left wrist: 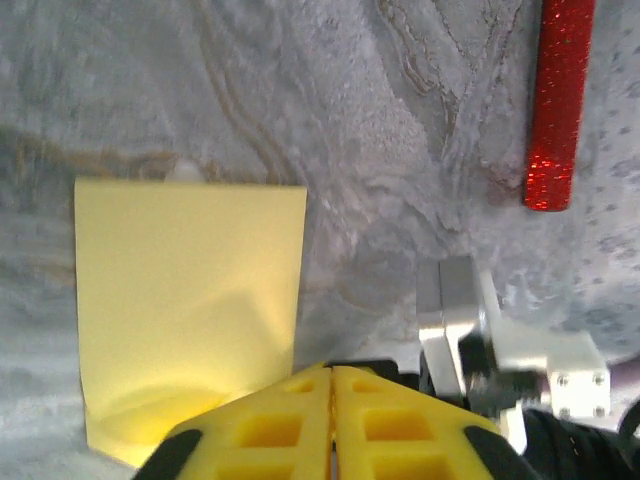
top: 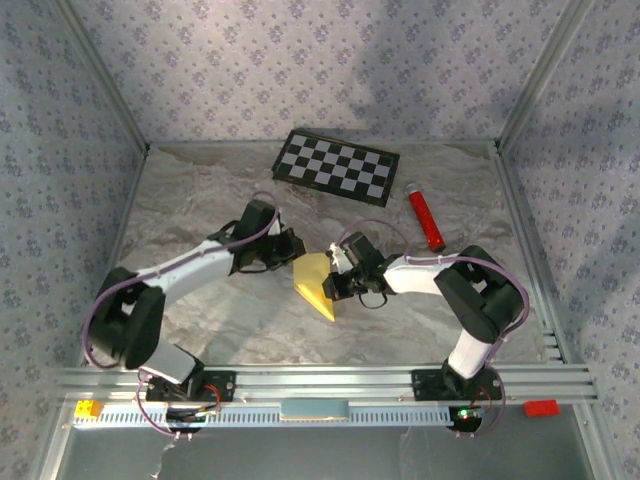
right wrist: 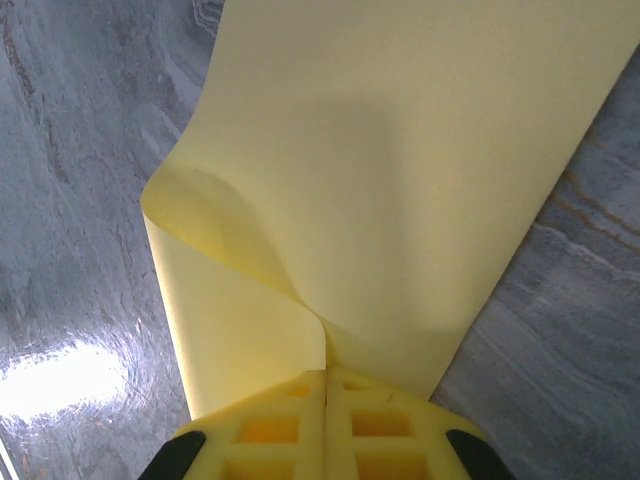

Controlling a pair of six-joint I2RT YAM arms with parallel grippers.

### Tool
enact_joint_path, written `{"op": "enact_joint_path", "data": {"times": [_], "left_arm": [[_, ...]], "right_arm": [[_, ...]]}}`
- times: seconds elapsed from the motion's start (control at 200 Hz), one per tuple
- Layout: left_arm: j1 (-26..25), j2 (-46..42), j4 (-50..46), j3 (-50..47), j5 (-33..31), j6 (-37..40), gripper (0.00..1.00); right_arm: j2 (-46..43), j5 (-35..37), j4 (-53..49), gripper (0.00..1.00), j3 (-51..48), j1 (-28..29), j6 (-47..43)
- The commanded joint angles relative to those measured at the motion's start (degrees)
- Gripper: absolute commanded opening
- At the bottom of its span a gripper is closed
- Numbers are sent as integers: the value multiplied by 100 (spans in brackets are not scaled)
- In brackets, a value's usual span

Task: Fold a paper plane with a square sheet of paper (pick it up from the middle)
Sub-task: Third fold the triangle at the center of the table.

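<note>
At the middle of the grey marbled bench, the right tool is clamped shut on a pale-yellow sheet of thin paper, which buckles into a curl just ahead of the grip. The left tool, fingers pressed together, sits at the sheet's 10 o'clock; whether it pinches any paper is hard to make out. A glittery red tube lies at 2 o'clock and a black-and-white checkerboard panel at 12 o'clock.
</note>
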Motion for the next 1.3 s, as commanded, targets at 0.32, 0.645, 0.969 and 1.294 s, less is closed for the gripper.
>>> {"op": "enact_joint_path", "data": {"times": [0.32, 0.645, 0.969, 1.294], "left_arm": [[-891, -26, 2611, -1464, 84, -1302, 0], [-1021, 174, 1969, -1444, -322, -1184, 0], [-997, 449, 1977, -1360, -350, -1134, 0], [-930, 577, 1690, -1315, -389, -1033, 0]], "right_arm": [[124, 216, -14, 0, -117, -48, 170], [145, 270, -30, 0, -126, -48, 181], [185, 259, -74, 0, -123, -50, 170], [193, 226, -89, 0, -93, -57, 142]]}}
